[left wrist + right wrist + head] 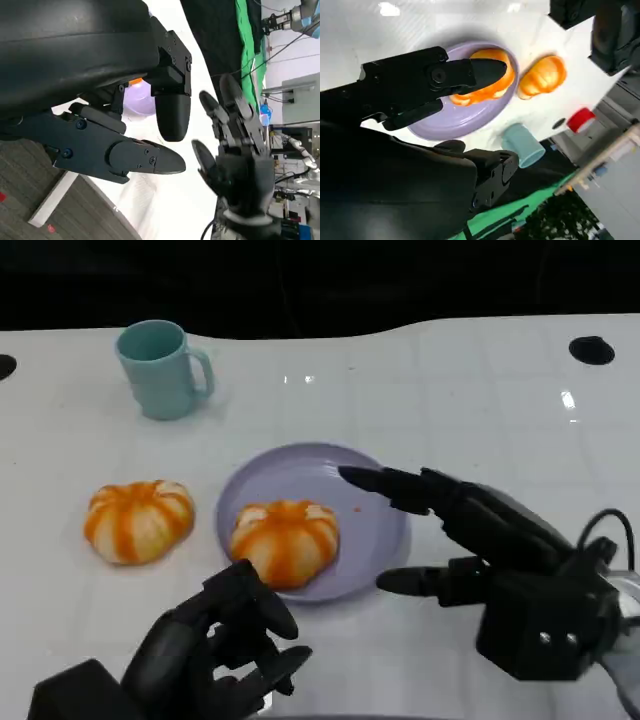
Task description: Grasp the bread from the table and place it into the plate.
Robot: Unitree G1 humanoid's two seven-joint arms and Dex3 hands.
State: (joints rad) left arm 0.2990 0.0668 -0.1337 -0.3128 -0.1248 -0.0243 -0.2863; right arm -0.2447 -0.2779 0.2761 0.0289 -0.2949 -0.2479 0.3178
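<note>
A purple plate (pixel 292 475) lies at the middle of the white table, and one orange-and-white pumpkin-shaped bread (pixel 285 540) sits on its near-left part. A second bread (pixel 138 521) lies on the table left of the plate. My left hand (pixel 215 650) hangs just in front of the plate's near edge, fingers bent but apart, holding nothing. My right hand (pixel 480 540) reaches in from the right with fingers stretched over the plate's right rim, empty. The right wrist view shows the plate (pixel 450 125), the bread (pixel 485 92) on it and the other bread (pixel 542 77) beside it.
A teal mug (pixel 160 368) stands at the back left, well behind the loose bread; it is also in the right wrist view as the mug (pixel 522 145). A black round hole (pixel 591 350) marks the table's far right. The table's dark back edge runs along the top.
</note>
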